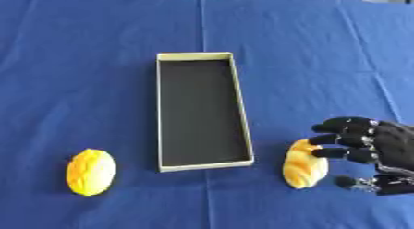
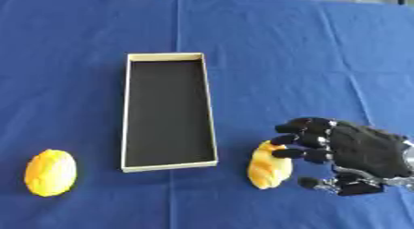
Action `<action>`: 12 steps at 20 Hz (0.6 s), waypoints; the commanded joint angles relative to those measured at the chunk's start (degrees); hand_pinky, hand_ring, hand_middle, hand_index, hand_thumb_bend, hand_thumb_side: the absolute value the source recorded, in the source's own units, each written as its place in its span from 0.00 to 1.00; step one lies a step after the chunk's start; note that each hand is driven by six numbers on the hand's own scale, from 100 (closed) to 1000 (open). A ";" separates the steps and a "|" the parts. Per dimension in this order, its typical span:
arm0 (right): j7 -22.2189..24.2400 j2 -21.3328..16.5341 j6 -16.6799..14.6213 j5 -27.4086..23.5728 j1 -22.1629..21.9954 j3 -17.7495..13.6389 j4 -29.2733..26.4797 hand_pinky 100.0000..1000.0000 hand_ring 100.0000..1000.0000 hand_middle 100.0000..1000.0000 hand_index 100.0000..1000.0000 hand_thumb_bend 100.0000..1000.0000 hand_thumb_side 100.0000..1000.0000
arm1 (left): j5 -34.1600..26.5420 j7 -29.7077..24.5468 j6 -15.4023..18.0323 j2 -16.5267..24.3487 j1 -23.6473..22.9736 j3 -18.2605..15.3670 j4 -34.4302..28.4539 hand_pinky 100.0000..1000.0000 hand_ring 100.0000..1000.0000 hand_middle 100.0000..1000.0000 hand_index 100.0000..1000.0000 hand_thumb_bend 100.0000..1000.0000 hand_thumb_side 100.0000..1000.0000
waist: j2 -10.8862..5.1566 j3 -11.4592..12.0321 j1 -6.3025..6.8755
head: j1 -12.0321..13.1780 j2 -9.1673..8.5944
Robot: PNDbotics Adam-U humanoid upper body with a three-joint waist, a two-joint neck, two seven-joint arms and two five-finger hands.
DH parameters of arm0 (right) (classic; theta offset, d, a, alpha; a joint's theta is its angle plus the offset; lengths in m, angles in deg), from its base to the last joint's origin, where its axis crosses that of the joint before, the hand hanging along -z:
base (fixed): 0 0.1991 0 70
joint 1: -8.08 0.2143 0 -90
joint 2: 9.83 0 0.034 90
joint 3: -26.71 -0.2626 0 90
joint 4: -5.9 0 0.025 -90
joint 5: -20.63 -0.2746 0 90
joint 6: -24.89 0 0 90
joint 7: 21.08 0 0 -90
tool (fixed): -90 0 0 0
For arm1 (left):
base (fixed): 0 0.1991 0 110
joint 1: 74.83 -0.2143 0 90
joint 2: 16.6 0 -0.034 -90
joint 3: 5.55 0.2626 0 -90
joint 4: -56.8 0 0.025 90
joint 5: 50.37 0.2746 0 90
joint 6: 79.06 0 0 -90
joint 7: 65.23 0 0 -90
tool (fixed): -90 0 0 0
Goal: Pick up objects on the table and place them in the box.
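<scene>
The right hand runs off the edge, its fingers hiding part of the bread roll.

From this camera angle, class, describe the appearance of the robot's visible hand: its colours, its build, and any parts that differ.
Only the right hand shows. It is mostly black, with thick, segmented fingers rounded at the tips and a broad, matte, dark back. Near the thumb and wrist, lighter silver-grey metal parts show. No cables, markings or sleeve can be made out. The left hand is out of view.
</scene>
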 commanded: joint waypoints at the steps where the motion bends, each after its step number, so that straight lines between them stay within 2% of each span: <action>1: 0.91 -2.51 -0.61 -0.62 0.74 -0.63 -0.56 0.86 0.95 0.86 0.93 0.27 0.00 | -0.14 -0.14 -0.05 1.90 0.56 -0.26 -0.88 0.91 0.74 0.73 0.85 0.00 0.52 | -1.00 0.14 0.04 | -0.40 -1.39; 6: 2.77 -3.90 -1.75 -4.66 2.23 -2.59 -0.56 0.86 0.95 0.86 0.94 0.26 0.00 | -0.33 -0.25 -0.05 1.90 0.68 -0.11 -0.88 0.92 0.74 0.73 0.85 0.00 0.52 | -1.33 0.23 -0.26 | -0.80 -2.16; 12: 4.18 -4.11 -1.80 -7.48 2.50 -4.32 -0.56 0.86 0.94 0.86 0.94 0.25 0.00 | -0.84 -0.81 -0.40 1.58 0.47 0.13 -0.88 0.92 0.74 0.73 0.85 0.00 0.52 | -1.69 -0.16 -0.51 | -1.02 -1.86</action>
